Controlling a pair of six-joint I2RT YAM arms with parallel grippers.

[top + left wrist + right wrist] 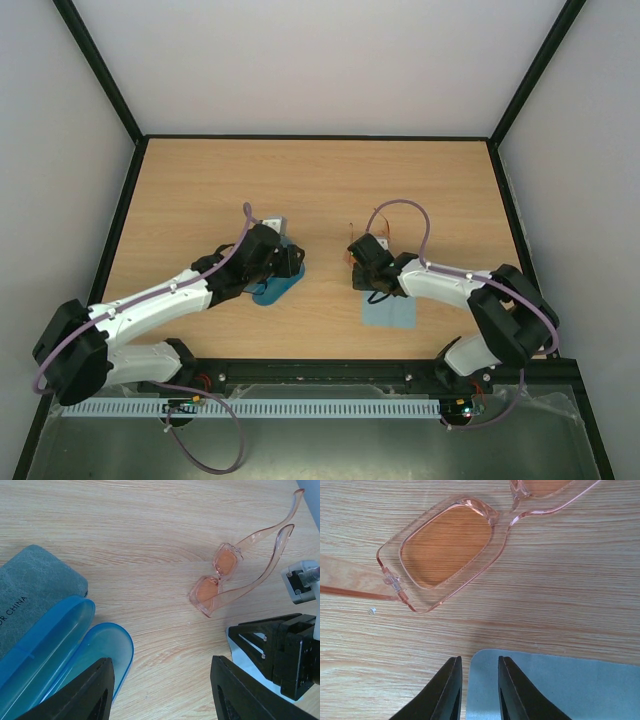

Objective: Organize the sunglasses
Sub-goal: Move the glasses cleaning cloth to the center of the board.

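Observation:
The orange-lensed sunglasses [445,550] lie open on the wooden table, also in the left wrist view [220,582]. My right gripper [480,690] hovers just below them, its jaws a narrow gap apart over the left edge of a pale blue cloth [560,685], gripping nothing. In the top view it [368,272] covers most of the glasses. My left gripper [162,690] is wide open and empty over bare wood, beside an open blue case [65,645]. In the top view it [290,262] is left of centre. The red-pink pair is out of view.
A grey-green case [35,590] lies against the blue case [278,290]. The cloth [390,312] lies near the front edge. A tiny pale speck [371,611] sits by the glasses' hinge. Black-framed walls bound the table.

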